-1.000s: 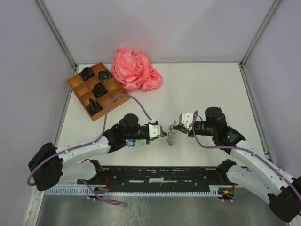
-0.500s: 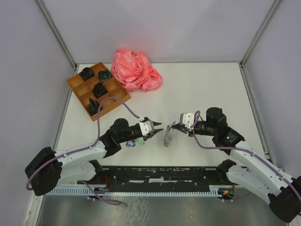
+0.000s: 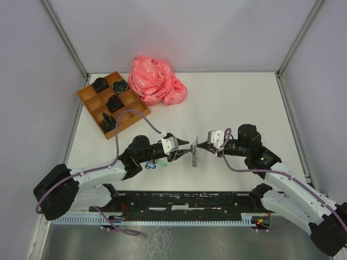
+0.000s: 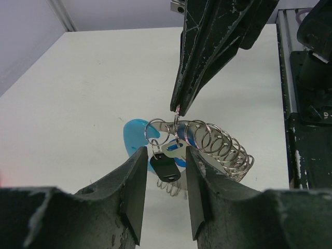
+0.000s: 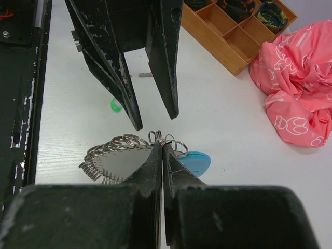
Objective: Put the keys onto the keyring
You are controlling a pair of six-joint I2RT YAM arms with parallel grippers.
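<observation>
The keyring [image 4: 220, 149], a coil of silvery rings with a light blue part [image 4: 133, 136], hangs above the table from my right gripper [image 5: 162, 146], which is shut on one of its rings. In the top view the keyring [image 3: 193, 157] dangles between both grippers. A key with a black tag [image 4: 166, 167] hangs from the rings, in the gap of my open left gripper [image 4: 166, 158] and touching neither finger. Two loose keys, one with a blue tag [image 3: 152, 166] and one with a green tag [image 3: 161, 162], lie on the table under the left arm.
A wooden compartment tray [image 3: 95, 101] with dark items stands at the back left. A crumpled pink bag [image 3: 156, 81] lies beside it. The black base rail [image 3: 184, 200] runs along the near edge.
My left gripper opened and let go at the keyring, drew back a little, then came forward again around the black-tagged key. The right gripper stayed shut on the ring.
</observation>
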